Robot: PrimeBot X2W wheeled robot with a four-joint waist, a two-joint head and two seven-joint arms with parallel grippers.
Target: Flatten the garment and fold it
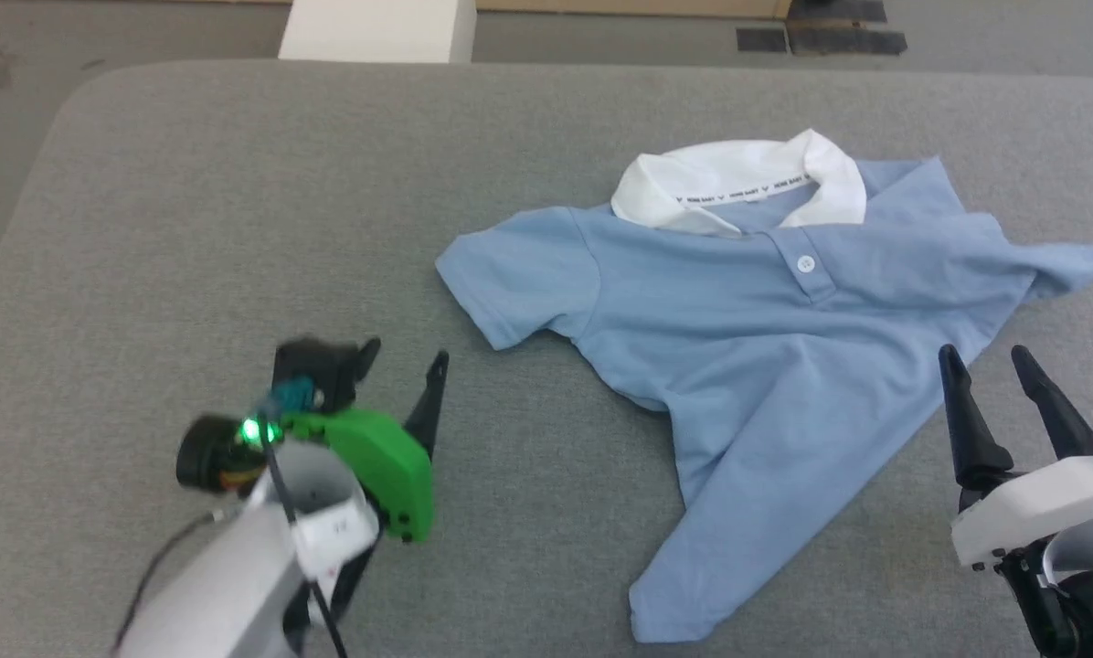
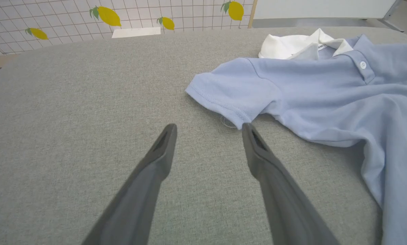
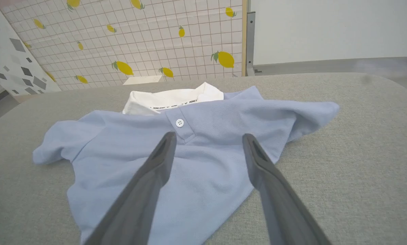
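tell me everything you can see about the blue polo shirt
The polo shirt is light blue knit-looking fabric with a white collar and one white button showing. It lies front up on the grey padded table, not flat: the sleeve on the robot's left is spread out, the other side is bunched, and the lower part tapers into a diagonal fold. The open left gripper and right gripper hold nothing.

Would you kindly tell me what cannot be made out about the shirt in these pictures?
- Head view: the lettering on the collar band of the garment is too small to read.
- Head view: the right-hand sleeve is folded over itself, hiding its opening.
- Left wrist view: the garment's lower part runs off the right and bottom edges.
- Right wrist view: the hem runs off the bottom edge, partly behind the right gripper.
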